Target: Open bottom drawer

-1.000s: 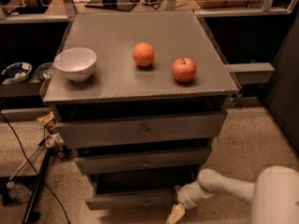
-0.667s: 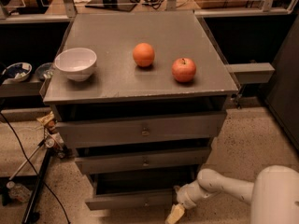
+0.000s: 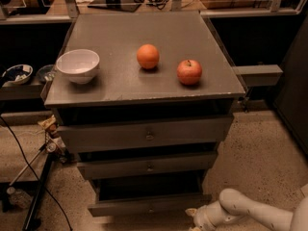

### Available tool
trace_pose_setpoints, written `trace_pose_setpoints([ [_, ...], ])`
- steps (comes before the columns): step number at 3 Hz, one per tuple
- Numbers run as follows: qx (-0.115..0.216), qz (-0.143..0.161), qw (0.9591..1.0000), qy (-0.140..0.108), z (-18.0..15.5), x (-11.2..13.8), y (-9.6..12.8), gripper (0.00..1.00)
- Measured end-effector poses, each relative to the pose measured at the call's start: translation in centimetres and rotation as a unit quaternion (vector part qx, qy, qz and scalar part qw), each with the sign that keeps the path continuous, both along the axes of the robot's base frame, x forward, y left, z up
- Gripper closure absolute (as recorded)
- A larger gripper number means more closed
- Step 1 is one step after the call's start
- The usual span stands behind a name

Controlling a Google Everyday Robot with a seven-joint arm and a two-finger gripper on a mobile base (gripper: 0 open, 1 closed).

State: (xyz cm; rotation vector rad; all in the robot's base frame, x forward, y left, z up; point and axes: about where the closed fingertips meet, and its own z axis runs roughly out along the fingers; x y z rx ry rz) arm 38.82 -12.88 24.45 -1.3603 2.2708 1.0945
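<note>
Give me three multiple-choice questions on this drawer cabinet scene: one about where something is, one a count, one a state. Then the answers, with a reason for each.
1. Where is the end effector?
A) raised at the view's upper left
B) low by the right end of the bottom drawer, near the floor
C) over the middle of the view

2. How many fruits lie on the cabinet top?
A) four
B) one
C) two

3. How does the white bowl stand?
A) upright, mouth up
B) upside down
C) on its side

Answers:
1 B, the arm's tip sits just below the bottom drawer's right end.
2 C, there is one orange and one red apple.
3 A, its hollow inside shows from above.
</note>
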Motion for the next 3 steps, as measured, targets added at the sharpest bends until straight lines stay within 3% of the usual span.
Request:
trace_pose_setpoints([
  [1,0.000,0.000,1.0000,0.000,0.0,0.0,0.0,0.00],
  [3,-0.060,-0.021,0.9970,-0.045,0.2,5.3,1.0,0.00],
])
